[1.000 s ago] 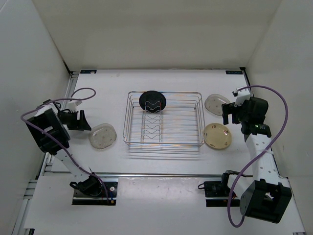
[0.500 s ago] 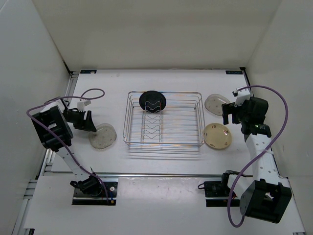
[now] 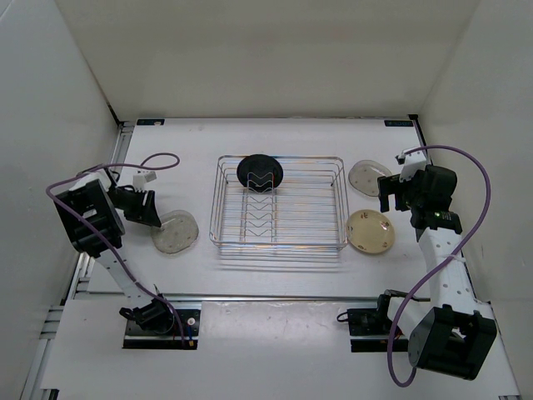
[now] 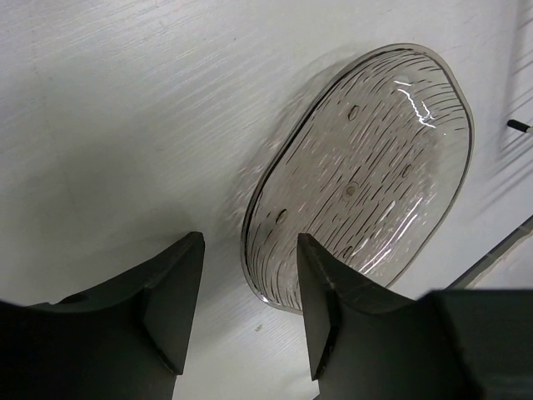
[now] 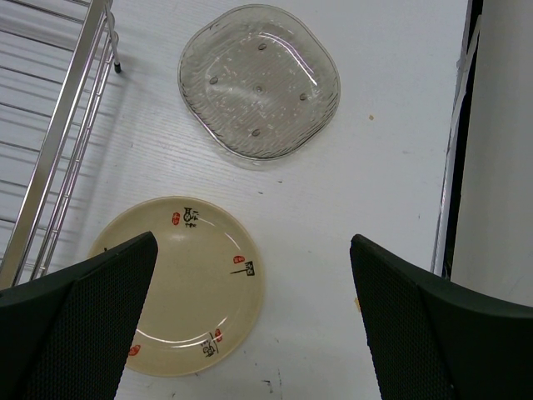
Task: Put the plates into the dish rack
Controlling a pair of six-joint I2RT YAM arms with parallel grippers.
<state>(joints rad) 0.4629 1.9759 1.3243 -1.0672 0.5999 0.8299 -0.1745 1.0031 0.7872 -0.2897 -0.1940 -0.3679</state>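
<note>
The chrome wire dish rack [image 3: 342,208] stands mid-table, with the glossy black plate [image 3: 260,172] upright in its far prongs. One clear plate [image 3: 176,232] lies left of the rack. My left gripper [image 3: 155,213] is open at that plate's left rim. In the left wrist view the clear plate [image 4: 366,158] has its near rim between the gripper's [image 4: 250,287] spread fingers, not clamped. A second clear plate [image 3: 369,176] and the cream plate [image 3: 371,231] lie right of the rack. My right gripper [image 3: 395,193] hovers wide open above them [image 5: 254,308], beside the cream plate [image 5: 179,279] and below the clear plate [image 5: 260,79].
White walls close in the table on the left, back and right. The rack's right rim [image 5: 71,133] shows at the left edge of the right wrist view. A rack wire [image 4: 491,254] runs close to the right of the left plate. Purple cables loop off both arms.
My left gripper has moved right and down to the left rim of the clear plate, most of it in the first half second. The right arm and the plates have not moved.
</note>
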